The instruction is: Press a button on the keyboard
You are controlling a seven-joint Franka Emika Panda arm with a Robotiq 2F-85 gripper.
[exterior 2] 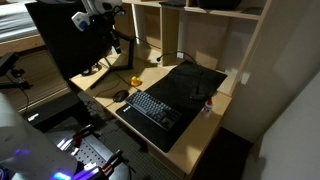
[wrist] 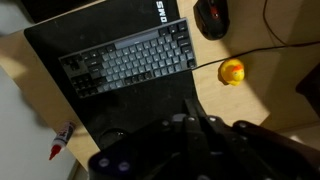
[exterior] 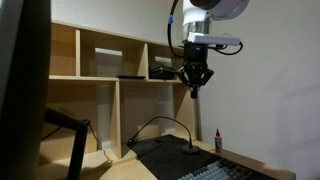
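The keyboard (wrist: 130, 60) is dark with greyish keys and lies on a black mat (wrist: 100, 110) on the wooden desk. It also shows in both exterior views (exterior 2: 155, 107) (exterior: 215, 172). My gripper (exterior: 194, 86) hangs high above the desk, fingers pointing down and pressed together, holding nothing. In the wrist view the fingers (wrist: 190, 108) sit over the mat's edge, well clear of the keys and nearer the camera than the keyboard.
A black mouse (wrist: 212, 15) and a small yellow toy (wrist: 232, 72) lie on the desk beside the keyboard. A red-capped bottle (wrist: 62, 140) lies by the mat. Wooden shelves (exterior: 110, 70) stand behind the desk, and a cable (exterior: 160, 122) runs there.
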